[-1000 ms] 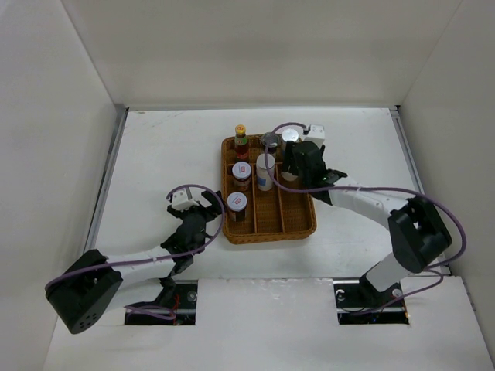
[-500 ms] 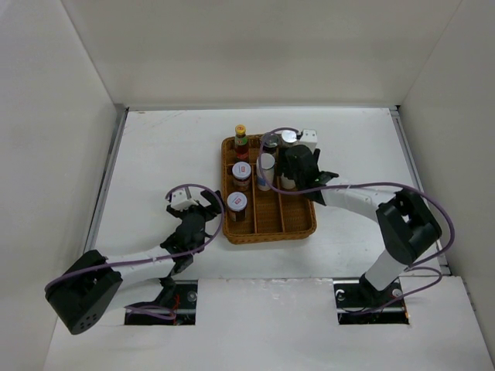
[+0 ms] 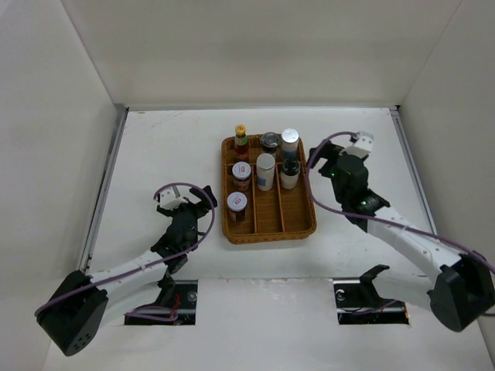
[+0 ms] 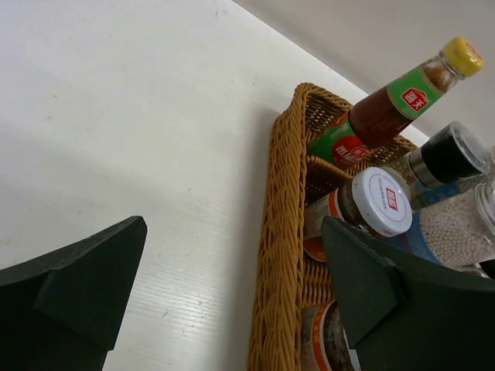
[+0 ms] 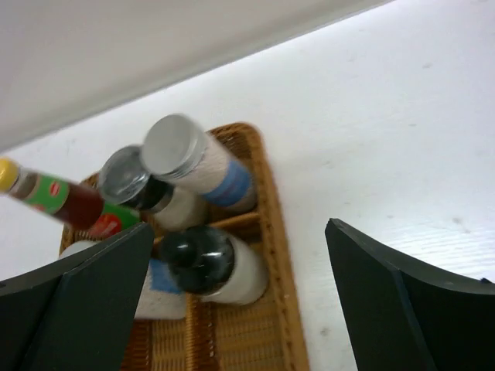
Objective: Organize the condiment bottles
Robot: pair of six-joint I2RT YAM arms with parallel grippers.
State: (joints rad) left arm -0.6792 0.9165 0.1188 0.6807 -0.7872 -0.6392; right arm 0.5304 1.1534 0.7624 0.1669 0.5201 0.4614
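The brown wicker tray [image 3: 298, 220] holds all the condiment bottles. The yellow-capped sauce bottle [image 3: 240, 141], dark-lidded jar [image 3: 270, 141] and silver-lidded white shaker [image 3: 289, 141] stand in the back row. Two white-lidded jars [image 3: 241, 175] [image 3: 237, 205] fill the left column. A white shaker [image 3: 265, 170] and the black-capped pale bottle [image 3: 289, 173] stand mid-tray. My left gripper [image 3: 189, 207] is open and empty beside the tray's left rim [image 4: 286, 232]. My right gripper [image 3: 329, 164] is open and empty, just right of the tray. It looks down on the black-capped bottle [image 5: 209, 259].
The tray's front half in the middle and right columns holds no bottles. White walls enclose the table at the back and on both sides. The table's near edge has two cut-outs at the arm bases.
My right gripper has drawn back to the right off the tray, uncovering the black-capped bottle standing there. My left gripper has shifted slightly left and back.
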